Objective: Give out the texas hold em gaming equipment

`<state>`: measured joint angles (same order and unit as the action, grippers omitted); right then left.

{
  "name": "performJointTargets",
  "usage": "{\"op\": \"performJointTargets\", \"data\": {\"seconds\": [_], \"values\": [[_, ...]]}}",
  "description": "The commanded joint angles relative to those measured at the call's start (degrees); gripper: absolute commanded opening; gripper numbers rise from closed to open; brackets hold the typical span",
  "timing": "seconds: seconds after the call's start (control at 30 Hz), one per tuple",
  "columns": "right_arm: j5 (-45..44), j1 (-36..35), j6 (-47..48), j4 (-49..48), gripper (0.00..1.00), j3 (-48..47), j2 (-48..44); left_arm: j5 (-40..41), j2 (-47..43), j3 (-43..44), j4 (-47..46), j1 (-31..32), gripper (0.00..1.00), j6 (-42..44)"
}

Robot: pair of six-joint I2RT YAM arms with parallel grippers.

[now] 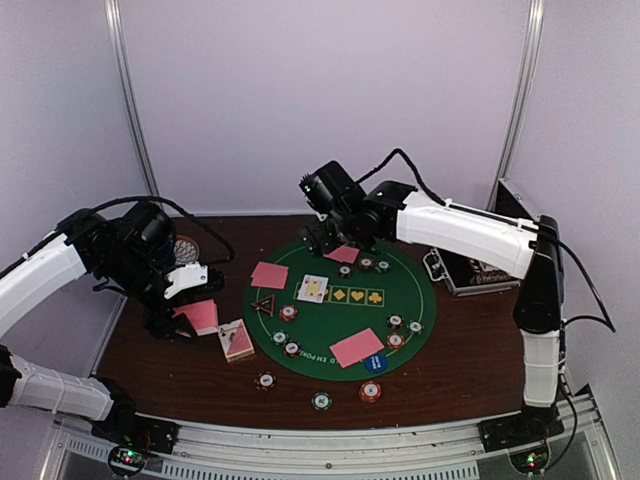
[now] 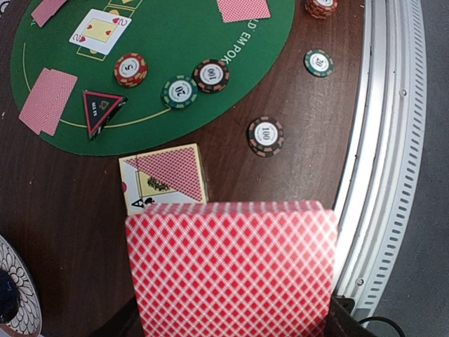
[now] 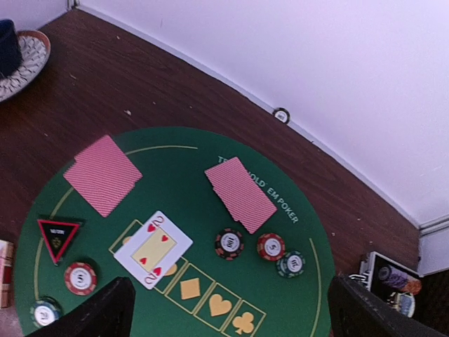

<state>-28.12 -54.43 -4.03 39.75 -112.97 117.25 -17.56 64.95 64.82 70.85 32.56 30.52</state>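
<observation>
My left gripper is shut on a stack of pink-backed cards, held above the table left of the mat. In the left wrist view the stack hides most of that gripper. My right gripper hangs open and empty over the mat's far edge; in its own view the gripper has its fingers wide apart. Face-down card piles lie on the mat at the left, far and near right. A two of hearts lies face up. Striped chips sit in groups on the mat and on the table.
The round green felt mat holds a black triangular marker and a blue button. A card box lies by the mat's near left. A metal case is at the right, a patterned dish at the far left.
</observation>
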Motion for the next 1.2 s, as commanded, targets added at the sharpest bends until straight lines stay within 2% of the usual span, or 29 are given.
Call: {"op": "performJointTargets", "data": {"seconds": [0.0, 0.13, 0.17, 0.23, 0.27, 0.37, 0.7, 1.17], "values": [[13.2, 0.6, -13.6, 0.9, 1.0, 3.3, -4.0, -0.4, -0.1, 2.0, -0.3, -0.3, 0.0, 1.0], [27.1, 1.0, -21.8, -2.6, 0.99, 7.2, -7.9, -0.4, 0.0, 2.2, -0.3, -0.3, 0.0, 1.0], [33.0, 1.6, -24.5, -4.0, 1.0, 9.0, -8.9, -0.4, 0.1, 2.2, -0.4, -0.3, 0.0, 1.0], [45.1, 3.2, -31.1, -14.9, 1.0, 16.0, -11.4, -0.5, -0.1, 2.3, -0.3, -0.3, 0.0, 1.0], [48.4, 3.4, -34.6, -18.6, 1.0, 18.7, -12.2, -0.5, -0.1, 2.4, -0.2, -0.3, 0.0, 1.0], [52.6, 2.9, -39.8, -19.2, 1.0, 19.9, -11.8, -0.6, -0.1, 2.6, 0.0, -0.3, 0.0, 1.0], [63.4, -2.8, -52.6, -32.9, 0.98, 23.7, -7.5, -0.4, -0.4, 2.1, 0.1, -0.3, 0.0, 1.1], [68.5, -7.0, -59.3, -40.7, 0.9, 20.8, -1.0, -0.5, 0.0, 3.0, 0.1, -0.3, 0.0, 1.1]]}}
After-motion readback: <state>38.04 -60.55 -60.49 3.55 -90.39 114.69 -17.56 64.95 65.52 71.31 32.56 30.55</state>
